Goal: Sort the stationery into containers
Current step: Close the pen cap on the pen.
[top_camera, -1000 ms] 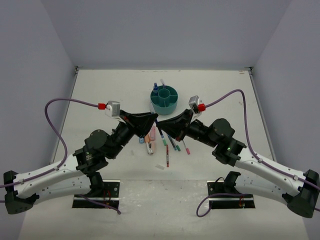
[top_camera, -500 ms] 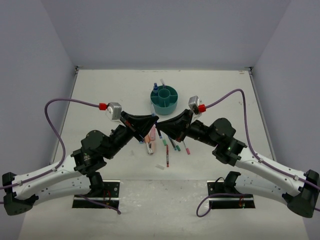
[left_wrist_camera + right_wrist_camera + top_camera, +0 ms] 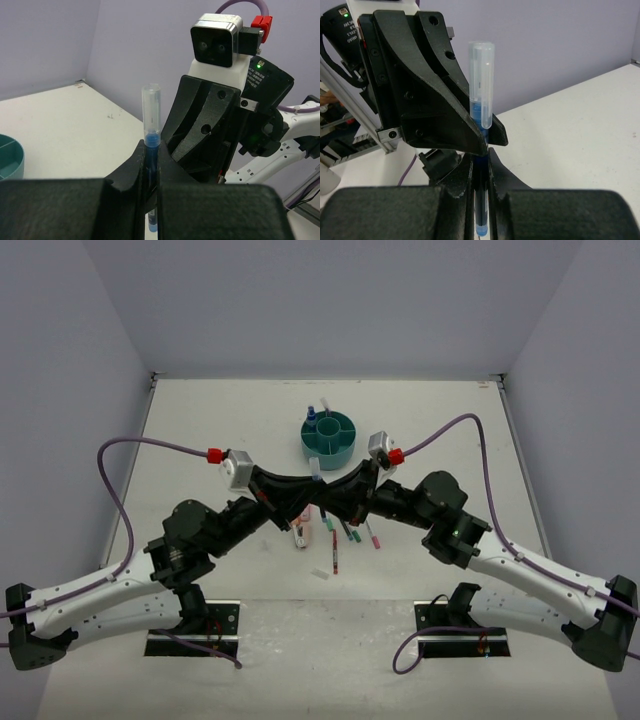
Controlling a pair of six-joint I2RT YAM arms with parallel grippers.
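Gripping one blue pen (image 3: 151,115) in left hand (image 3: 151,162) and right hand (image 3: 481,172), near the organiser (image 3: 330,458); risks dropping on mistimed release.

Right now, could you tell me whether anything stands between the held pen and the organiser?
Nothing visible does: the pen, clamped in the left gripper and right gripper, has only bare table before the organiser.
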